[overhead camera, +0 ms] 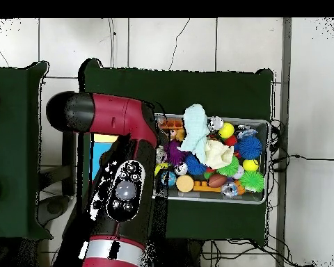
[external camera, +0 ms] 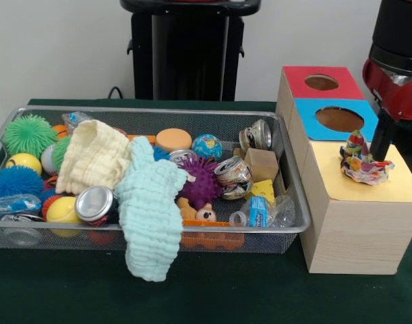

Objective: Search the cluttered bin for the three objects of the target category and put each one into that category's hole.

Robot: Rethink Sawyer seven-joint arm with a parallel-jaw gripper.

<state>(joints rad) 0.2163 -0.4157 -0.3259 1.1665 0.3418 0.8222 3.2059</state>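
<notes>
We see the gripper (external camera: pixel 379 156) down on the yellow top of the wooden box (external camera: pixel 357 223), its tip buried in a crumpled multicoloured cloth (external camera: pixel 363 165) that sits there; we cannot tell how wide it stands. Behind lie the blue panel's hole (external camera: pixel 339 119) and the red panel's hole (external camera: pixel 321 82). In the wire bin (external camera: pixel 286 169) beside the box, a pale green cloth (external camera: pixel 148 209) drapes over the front rim and a cream cloth (external camera: pixel 94 156) lies among balls and cans.

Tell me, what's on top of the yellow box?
A crumpled multicoloured cloth lies on the yellow box, with the gripper pressing down into it. The cloth hides whatever hole is beneath it, and the gripper's tip is buried, so its state is unclear.
</notes>
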